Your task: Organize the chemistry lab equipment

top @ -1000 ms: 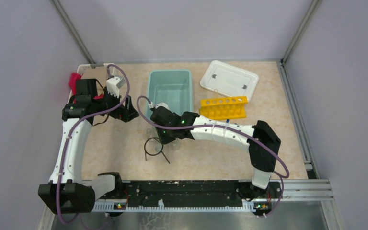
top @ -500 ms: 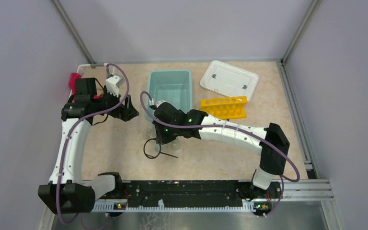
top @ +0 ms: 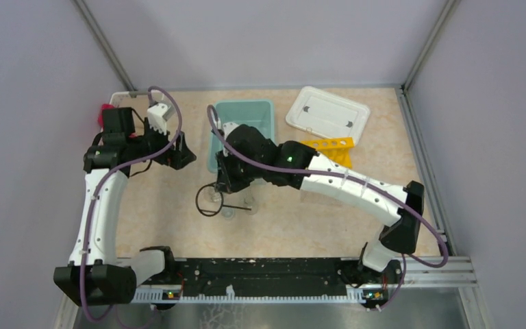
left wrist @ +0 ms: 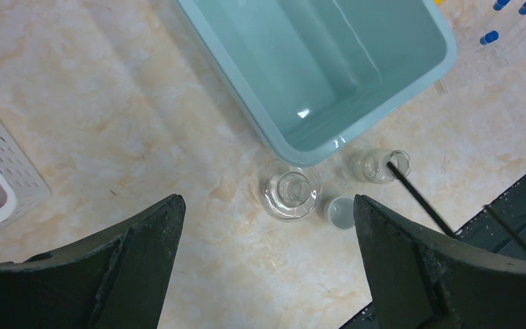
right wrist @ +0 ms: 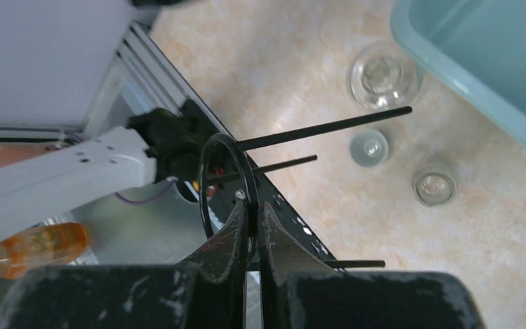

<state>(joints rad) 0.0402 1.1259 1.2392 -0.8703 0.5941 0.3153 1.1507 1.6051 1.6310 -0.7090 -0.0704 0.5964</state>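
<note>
step, I'm guessing: stowing the black wire ring (right wrist: 223,136), right hand (right wrist: 250,209) clamping it; left hand (left wrist: 264,205) gaping | next: aiming for the teal bin (top: 243,103), dodging beakers (right wrist: 382,74)

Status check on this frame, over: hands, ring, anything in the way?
Left hand open, holding nothing. Right hand shut on black wire ring. Glass beakers below it, beside teal bin.

Your right gripper (top: 227,179) has swung left and risen, lifting the black wire ring (top: 207,199) pinched at its tips. Your left gripper (top: 180,152) drifted slightly farther back.
</note>
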